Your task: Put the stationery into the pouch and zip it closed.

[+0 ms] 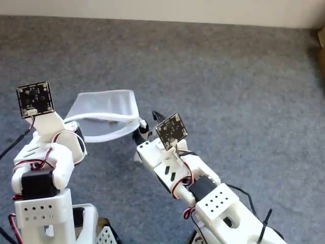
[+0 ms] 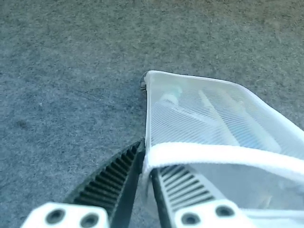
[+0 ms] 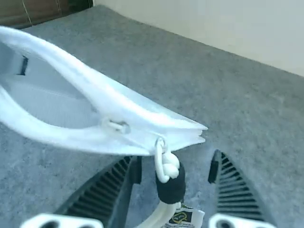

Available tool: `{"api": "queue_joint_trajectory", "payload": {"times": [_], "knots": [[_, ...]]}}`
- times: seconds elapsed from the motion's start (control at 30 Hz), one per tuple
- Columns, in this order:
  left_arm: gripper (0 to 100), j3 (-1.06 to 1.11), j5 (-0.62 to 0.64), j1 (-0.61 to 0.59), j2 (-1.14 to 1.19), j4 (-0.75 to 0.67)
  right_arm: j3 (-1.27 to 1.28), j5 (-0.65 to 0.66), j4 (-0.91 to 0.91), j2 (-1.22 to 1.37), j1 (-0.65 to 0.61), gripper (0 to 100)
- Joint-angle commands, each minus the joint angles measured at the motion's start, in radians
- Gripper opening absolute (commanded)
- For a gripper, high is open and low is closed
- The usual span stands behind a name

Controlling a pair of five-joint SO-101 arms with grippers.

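A white mesh pouch [image 1: 104,109] hangs lifted off the grey carpet between the two arms, its mouth gaping. My left gripper [image 2: 146,156] is shut on the white zipper band [image 2: 213,154] at one end of the pouch. Pale pens [image 2: 218,118] show through the mesh inside. At the other end, my right gripper [image 3: 173,178] stands open. The pouch's strap cord with its black bead [image 3: 169,186] dangles between the fingers, untouched. The metal slider [image 3: 116,126] sits near that end. From above, the right gripper [image 1: 146,126] is at the pouch's right tip.
Grey carpet [image 1: 228,76] stretches all round. A pale wall [image 1: 162,7] runs along the far edge, with a brown piece of furniture [image 1: 321,51] at the far right. Both arm bases [image 1: 40,213] crowd the near side.
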Motion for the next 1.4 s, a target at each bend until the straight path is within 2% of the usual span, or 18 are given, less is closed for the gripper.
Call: {"api": "queue_joint_trajectory", "payload": {"times": [0.0, 0.1, 0.37, 0.5, 0.57, 0.83, 1.03, 1.17, 1.37], "knots": [[1, -0.004, -0.011, -0.012, -0.002, -0.008, -0.062, -0.005, -0.038, 0.002, 0.008, 15.5], [1, -0.004, -0.011, -0.012, -0.002, -0.008, -0.062, -0.005, -0.038, 0.002, 0.008, 11.4], [1, -0.004, -0.011, -0.012, -0.002, -0.006, -0.056, -0.005, -0.038, 0.002, 0.008, 10.2], [1, -0.004, -0.012, -0.012, -0.002, -0.005, -0.056, -0.002, -0.036, -0.007, 0.008, 0.0], [1, -0.004, -0.012, -0.012, -0.002, -0.005, -0.054, 0.04, -0.033, -0.008, 0.01, 0.9], [1, -0.004, -0.012, -0.012, -0.001, -0.009, -0.064, 0.074, 0.119, -0.038, 0.013, 0.4], [1, -0.004, -0.012, -0.012, -0.001, -0.009, -0.058, 0.15, 0.309, -0.254, 0.007, 0.4], [1, -0.004, -0.012, -0.01, -0.001, -0.011, -0.058, 0.157, 0.417, -0.312, -0.038, 0.4], [1, -0.012, -0.014, -0.007, -0.001, -0.011, -0.058, 0.158, 0.476, -0.314, -0.096, 0.4]]}}
